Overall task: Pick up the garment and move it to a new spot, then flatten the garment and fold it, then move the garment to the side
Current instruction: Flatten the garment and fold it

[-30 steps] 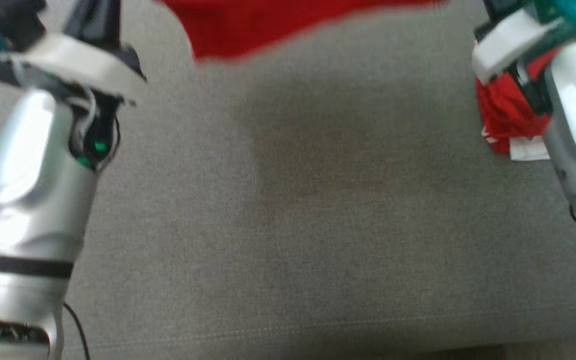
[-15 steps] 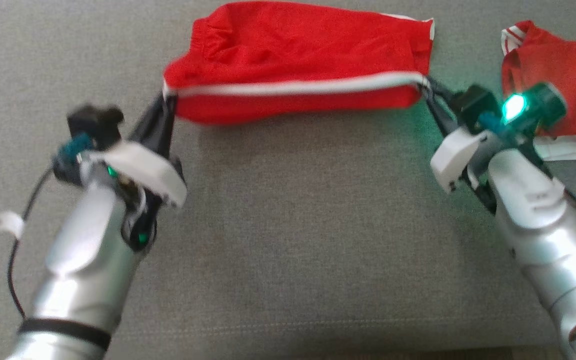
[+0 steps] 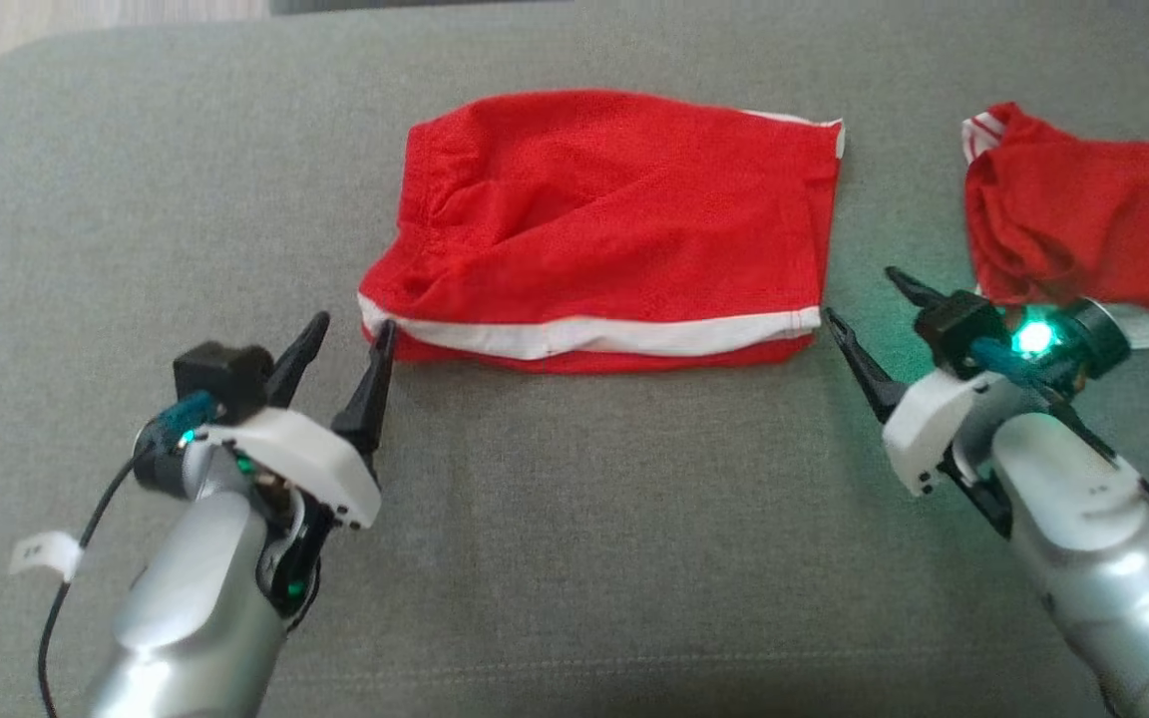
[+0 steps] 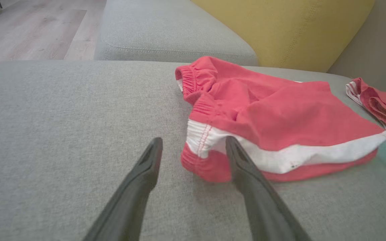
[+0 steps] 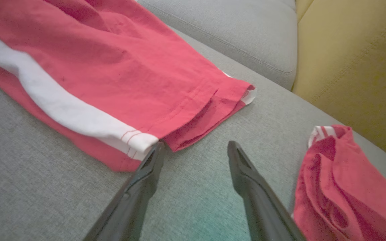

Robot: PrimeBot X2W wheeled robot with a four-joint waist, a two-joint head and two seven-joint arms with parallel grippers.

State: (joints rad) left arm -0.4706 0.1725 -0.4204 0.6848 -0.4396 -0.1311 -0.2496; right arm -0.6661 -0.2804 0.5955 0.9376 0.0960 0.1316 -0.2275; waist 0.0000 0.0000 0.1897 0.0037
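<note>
I count two garments, two grippers and one seat to work on. The task's garment, a pair of red cotton shorts with a white band along the near edge (image 3: 614,219), lies folded flat in the middle of the grey woven sofa seat (image 3: 584,519), elastic waistband to my left and leg hems to my right. A second red garment with white trim (image 3: 1083,229) sits bunched to the right, well apart from the shorts. The left gripper (image 3: 353,325) has its two dark fingers spread, with bare cushion between them. Its inner fingertip is at the shorts' near left corner, and I cannot tell whether it touches the cloth. The right gripper (image 3: 861,293) is likewise spread and holds nothing, one tip just at the near right corner by the end of the white band. Behind the seat I see one mustard-yellow back cushion (image 4: 280,30), one more grey cushion (image 4: 166,33) and a strip of pale wooden floor (image 4: 28,30). The bunched garment is cut off by the head view's right edge and partly hidden behind my right wrist. The shorts' lower layers are covered by the top one. Both forearms run off the bottom edge. A few dark specks on the white band are too small to identify.
</note>
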